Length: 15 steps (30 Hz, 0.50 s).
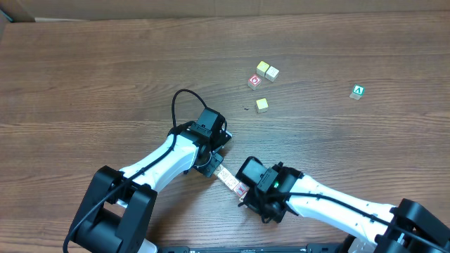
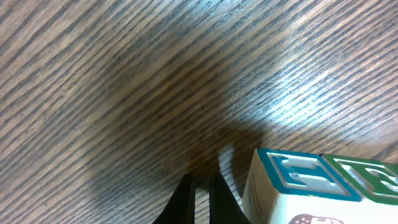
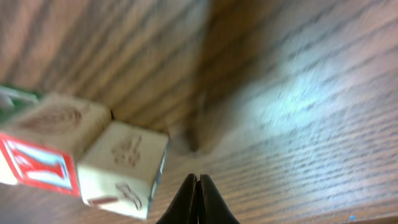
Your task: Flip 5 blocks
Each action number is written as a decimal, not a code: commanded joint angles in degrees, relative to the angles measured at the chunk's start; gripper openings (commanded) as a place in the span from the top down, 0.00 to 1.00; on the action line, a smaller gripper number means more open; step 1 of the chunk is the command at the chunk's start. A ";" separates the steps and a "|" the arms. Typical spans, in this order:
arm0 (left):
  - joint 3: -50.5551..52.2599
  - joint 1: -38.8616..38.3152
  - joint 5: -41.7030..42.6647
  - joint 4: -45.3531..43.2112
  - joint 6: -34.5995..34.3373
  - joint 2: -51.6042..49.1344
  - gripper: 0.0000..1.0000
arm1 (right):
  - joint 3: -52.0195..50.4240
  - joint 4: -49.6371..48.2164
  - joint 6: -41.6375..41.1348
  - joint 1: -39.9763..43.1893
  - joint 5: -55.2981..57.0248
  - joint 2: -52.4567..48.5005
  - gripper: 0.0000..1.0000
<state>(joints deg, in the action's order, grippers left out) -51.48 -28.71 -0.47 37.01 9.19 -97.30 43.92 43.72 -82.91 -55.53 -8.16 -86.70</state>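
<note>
**Near field.** We are looking first at the left gripper (image 2: 200, 190). Its jaws are pressing together and pinching nothing, with the tips close to the table (image 2: 124, 74). Just to the right of those tips we are seeing a teal-lettered block (image 2: 305, 177), which is touching a green-lettered block (image 2: 373, 177) on its far side. The right gripper (image 3: 198, 183) is also sitting with its jaws pressed together and empty. Just to the left of its tips a pale block (image 3: 124, 168) is resting on the wood, touching a red-lettered block (image 3: 37, 163) farther left.

**Middle field.** From overhead we are finding that these belong to one short row of blocks (image 1: 228, 179). The row is lying on the table between the two grippers, with one end beside each. We cannot tell whether either gripper is touching it.

**Far field.** Beyond the left gripper a yellow cube (image 1: 261, 105) is sitting alone. Past it a red-printed cube (image 1: 254, 81) is lying near a touching pair of yellowish cubes (image 1: 262, 68). Well apart, far beyond the right gripper, a green cube (image 1: 358, 91) is standing by itself.
</note>
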 commanded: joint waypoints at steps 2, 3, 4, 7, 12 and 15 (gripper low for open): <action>0.70 0.20 2.03 0.55 0.52 -0.85 0.96 | 1.16 -1.31 -3.15 -4.52 1.44 1.57 0.96; 0.72 0.20 2.01 0.55 0.52 -0.85 0.96 | 1.16 -1.42 -4.15 -5.14 2.01 1.57 0.96; 0.72 0.20 2.03 0.55 0.52 -0.85 0.96 | 1.16 -1.51 -4.59 -5.49 2.40 1.57 0.96; 0.72 0.20 2.03 0.50 0.70 -0.85 0.96 | 1.16 -1.88 -4.59 -5.53 3.04 1.57 0.96; 0.72 0.20 3.63 0.42 2.05 -0.85 0.96 | 1.16 -3.63 -4.57 -5.38 4.74 1.55 0.96; 0.72 0.20 4.39 0.42 2.49 -0.85 0.96 | 1.14 -4.20 -4.55 -5.38 5.14 1.55 0.96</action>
<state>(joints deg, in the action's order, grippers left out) -51.48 -28.71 0.93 37.08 9.89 -97.30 43.92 39.92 -86.80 -60.88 -4.86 -86.50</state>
